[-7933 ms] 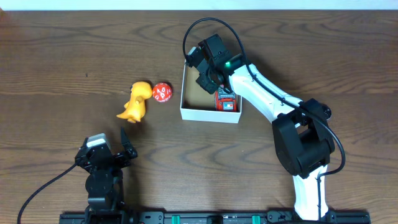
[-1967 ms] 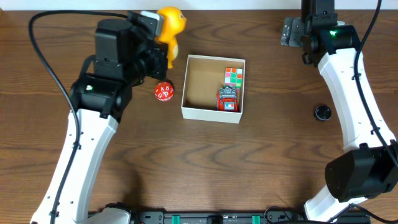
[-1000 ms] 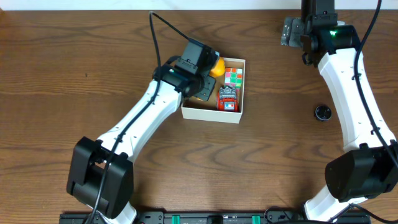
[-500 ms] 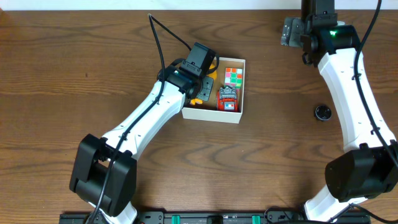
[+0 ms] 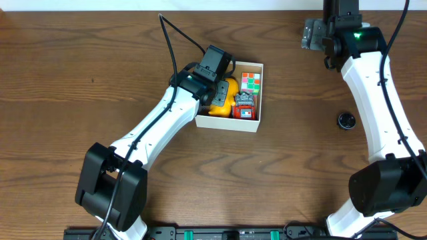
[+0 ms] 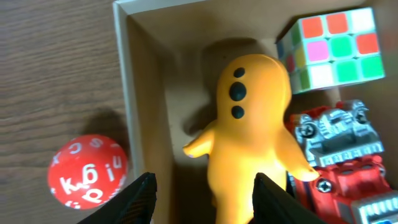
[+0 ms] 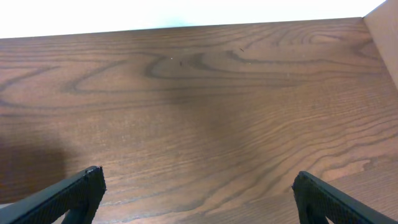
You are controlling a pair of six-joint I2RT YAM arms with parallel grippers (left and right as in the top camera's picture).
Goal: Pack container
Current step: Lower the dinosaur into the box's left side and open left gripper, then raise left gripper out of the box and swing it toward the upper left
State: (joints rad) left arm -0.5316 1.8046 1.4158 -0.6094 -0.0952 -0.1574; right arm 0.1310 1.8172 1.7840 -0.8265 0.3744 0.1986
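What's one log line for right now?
left gripper: open above yellow toy | box: toy, cube, car | die: outside box | right gripper: open, empty

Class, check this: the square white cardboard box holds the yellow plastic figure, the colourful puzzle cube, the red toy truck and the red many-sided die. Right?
No. The red many-sided die lies outside the square white cardboard box, on the table beside its wall; the left wrist view shows it. The yellow plastic figure, colourful puzzle cube and red toy truck are inside.
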